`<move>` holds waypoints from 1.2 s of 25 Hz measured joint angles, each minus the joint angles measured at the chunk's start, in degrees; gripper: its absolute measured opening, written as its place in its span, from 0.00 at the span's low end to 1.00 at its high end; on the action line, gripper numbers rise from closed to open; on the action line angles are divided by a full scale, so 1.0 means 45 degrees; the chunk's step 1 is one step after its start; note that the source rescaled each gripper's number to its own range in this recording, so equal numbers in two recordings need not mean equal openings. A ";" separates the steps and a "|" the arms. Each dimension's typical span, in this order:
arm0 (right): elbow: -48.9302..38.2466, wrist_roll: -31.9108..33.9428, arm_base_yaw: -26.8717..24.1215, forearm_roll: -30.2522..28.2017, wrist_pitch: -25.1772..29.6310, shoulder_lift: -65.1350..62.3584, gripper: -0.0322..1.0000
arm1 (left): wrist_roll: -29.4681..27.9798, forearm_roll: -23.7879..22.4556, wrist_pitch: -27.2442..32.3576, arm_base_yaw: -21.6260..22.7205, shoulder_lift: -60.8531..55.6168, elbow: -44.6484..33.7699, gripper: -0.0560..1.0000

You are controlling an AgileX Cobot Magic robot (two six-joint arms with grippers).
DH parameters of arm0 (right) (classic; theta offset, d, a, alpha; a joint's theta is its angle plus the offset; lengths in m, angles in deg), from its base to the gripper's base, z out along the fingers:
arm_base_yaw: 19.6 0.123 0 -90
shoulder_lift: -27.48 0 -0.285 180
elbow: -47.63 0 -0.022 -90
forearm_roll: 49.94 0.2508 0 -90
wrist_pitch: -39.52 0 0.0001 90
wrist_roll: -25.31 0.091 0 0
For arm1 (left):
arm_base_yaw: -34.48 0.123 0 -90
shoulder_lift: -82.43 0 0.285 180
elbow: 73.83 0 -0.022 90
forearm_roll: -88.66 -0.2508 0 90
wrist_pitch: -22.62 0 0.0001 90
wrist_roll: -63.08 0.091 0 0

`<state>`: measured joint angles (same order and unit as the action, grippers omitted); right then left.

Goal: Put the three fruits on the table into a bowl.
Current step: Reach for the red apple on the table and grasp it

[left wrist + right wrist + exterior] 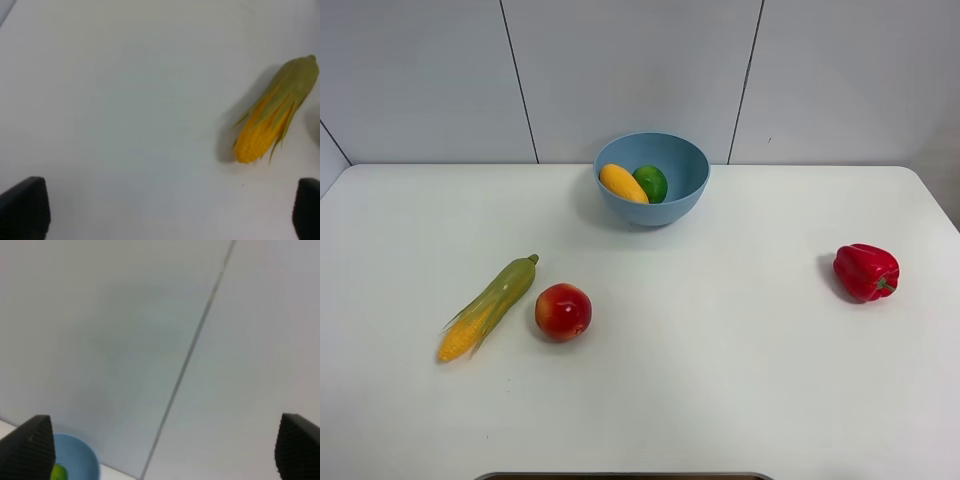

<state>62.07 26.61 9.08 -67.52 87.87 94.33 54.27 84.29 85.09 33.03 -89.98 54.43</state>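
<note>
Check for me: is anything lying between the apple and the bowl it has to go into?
Nothing visible does. Only bare table lies between the apple and the bowl. The corn cob lies beside the apple, on the side away from the bowl, and the bell pepper sits far off to the right.

A pale grey wall [630, 70] of flat panels, split by thin dark seams [519, 80], stands behind a plain white table [720, 390] with square corners, under soft, even light.
</note>
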 joint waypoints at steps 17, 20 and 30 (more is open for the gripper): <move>0.0043 -0.2182 -0.3919 0.2500 0.4166 -0.5467 0.92 | 0.0000 0.0000 0.0000 0.0000 0.0000 0.0000 1.00; 0.0053 -0.2284 -0.4248 0.2557 0.4661 -0.6041 0.92 | 0.0000 0.0000 0.0000 0.0000 0.0000 0.0000 1.00; -0.4551 -0.1268 -0.4640 0.2573 0.4728 -0.8532 0.92 | 0.0000 0.0000 0.0000 0.0000 0.0000 0.0000 1.00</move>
<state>41.59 20.90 -11.80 -55.94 109.14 55.94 54.27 84.29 85.09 33.03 -89.98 54.43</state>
